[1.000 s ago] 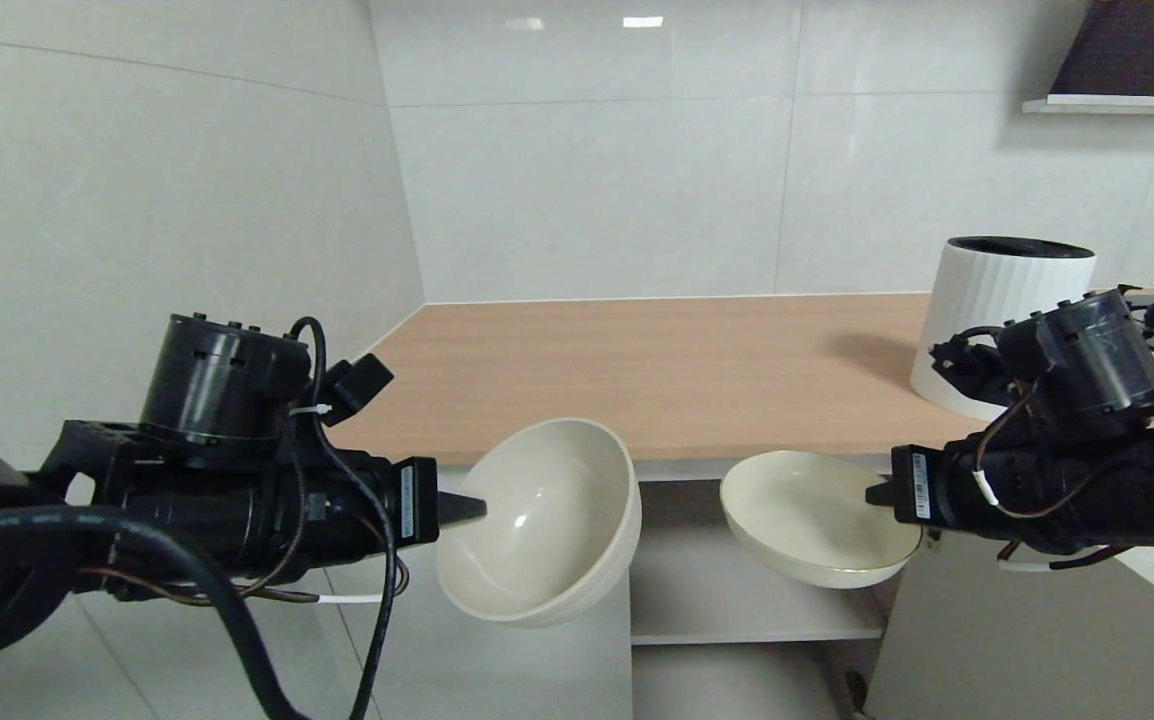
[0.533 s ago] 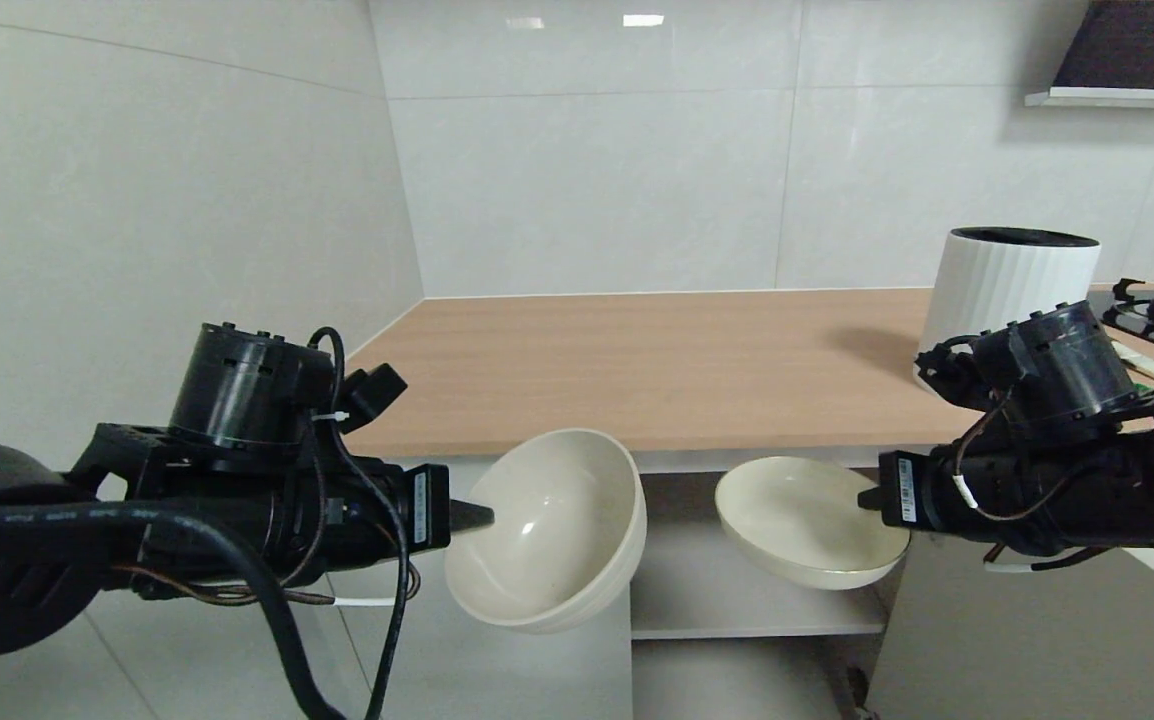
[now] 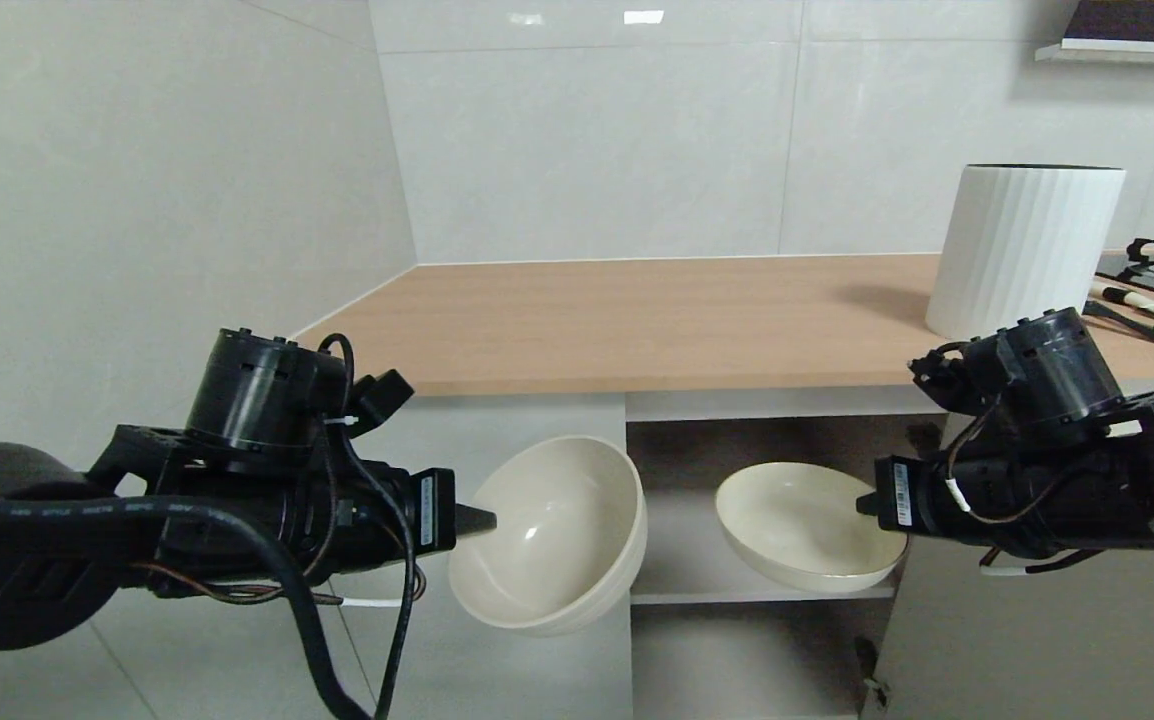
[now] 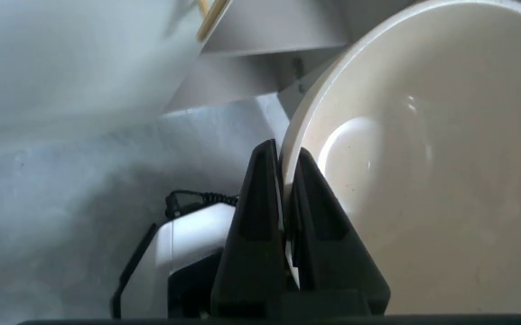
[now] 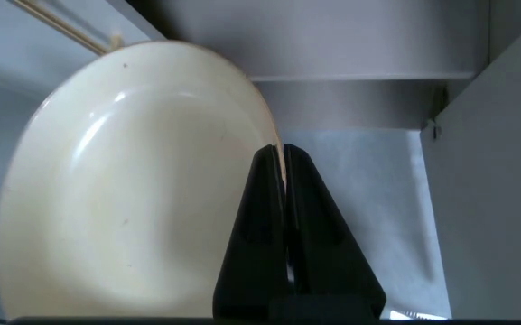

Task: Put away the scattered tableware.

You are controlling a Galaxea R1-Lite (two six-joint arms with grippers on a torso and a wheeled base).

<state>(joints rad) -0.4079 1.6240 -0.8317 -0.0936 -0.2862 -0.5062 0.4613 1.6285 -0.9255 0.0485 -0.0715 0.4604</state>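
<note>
My left gripper (image 3: 477, 518) is shut on the rim of a deep cream bowl (image 3: 549, 535), held in the air below the counter edge with its opening tilted toward me. In the left wrist view the fingers (image 4: 274, 194) pinch that bowl's (image 4: 423, 153) rim. My right gripper (image 3: 867, 500) is shut on the rim of a shallower cream bowl (image 3: 802, 525), which hangs in front of the open cabinet shelf (image 3: 737, 595). The right wrist view shows its fingers (image 5: 283, 194) clamped on that bowl's (image 5: 134, 181) edge.
A wooden counter (image 3: 657, 320) runs above the open cabinet. A tall white ribbed container (image 3: 1022, 250) stands on it at the right, with utensils (image 3: 1147, 315) beside it. White tiled walls close the left and back. A cabinet door (image 3: 1037, 640) stands low right.
The whole head view has shifted: the counter now sits higher and the open cabinet shows more. Both bowls, still gripped, now sit below the counter edge, level with the cabinet opening.
</note>
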